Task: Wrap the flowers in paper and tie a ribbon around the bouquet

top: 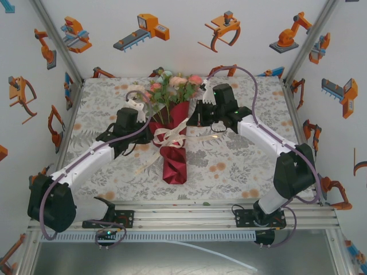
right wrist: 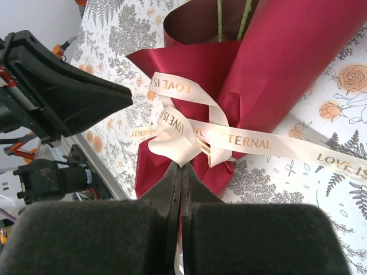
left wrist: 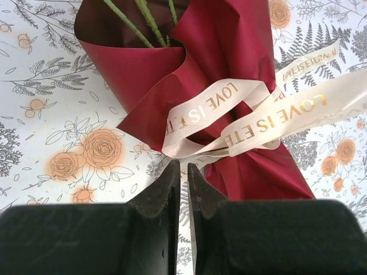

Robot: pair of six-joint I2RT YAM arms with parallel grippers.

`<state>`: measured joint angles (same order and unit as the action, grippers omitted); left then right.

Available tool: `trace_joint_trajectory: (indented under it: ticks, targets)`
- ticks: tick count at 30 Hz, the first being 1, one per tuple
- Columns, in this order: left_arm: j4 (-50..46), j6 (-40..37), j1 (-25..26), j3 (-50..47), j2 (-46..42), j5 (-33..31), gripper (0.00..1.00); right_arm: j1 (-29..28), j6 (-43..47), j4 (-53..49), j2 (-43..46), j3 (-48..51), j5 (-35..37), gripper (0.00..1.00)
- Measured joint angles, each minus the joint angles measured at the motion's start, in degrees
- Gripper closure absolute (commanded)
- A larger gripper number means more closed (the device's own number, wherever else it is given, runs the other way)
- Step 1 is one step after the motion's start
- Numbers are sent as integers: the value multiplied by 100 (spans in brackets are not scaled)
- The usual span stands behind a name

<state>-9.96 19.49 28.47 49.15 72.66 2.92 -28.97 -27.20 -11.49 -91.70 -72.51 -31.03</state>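
The bouquet lies in the middle of the table, with the flowers (top: 172, 86) at the far end and the dark red paper (top: 175, 163) coned around the green stems (left wrist: 146, 20). The cream ribbon (top: 172, 137), printed in gold letters, is looped and knotted round the cone's waist (left wrist: 252, 123). My right gripper (right wrist: 182, 166) is shut on a ribbon loop (right wrist: 178, 146) at the knot, on the cone's right side (top: 195, 123). My left gripper (left wrist: 183, 165) sits just left of the knot (top: 150, 132). Its jaws are a narrow slit apart with only tablecloth showing between them.
The floral tablecloth (top: 241, 166) covers the table inside white printed walls. A ribbon tail (right wrist: 338, 163) trails across the cloth to the right of the cone. The left arm's black finger (right wrist: 86, 94) reaches in close to the knot. A metal rail (top: 183, 215) runs along the near edge.
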Motion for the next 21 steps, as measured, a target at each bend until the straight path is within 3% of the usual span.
trace_joint_trajectory:
  ticks: [3, 6, 11, 15, 21]
  targets:
    - [59, -96, 0, -9, -15, 120, 75, 0, 0, -2, 0, 0, 0, 100]
    - [210, -280, 11, -15, 48, 249, 61, 0, 2, -7, 0, 0, 0, 100]
    - [439, -1126, 83, -15, 485, 262, 56, 0, 9, -33, 0, 0, 0, 100]
    - [433, -1648, 85, 15, 820, 282, 58, 0, 24, -127, 0, -9, 0, 100]
    - [439, -1978, 85, 313, 1152, 293, 75, 0, 22, -157, 0, -42, -2, 100]
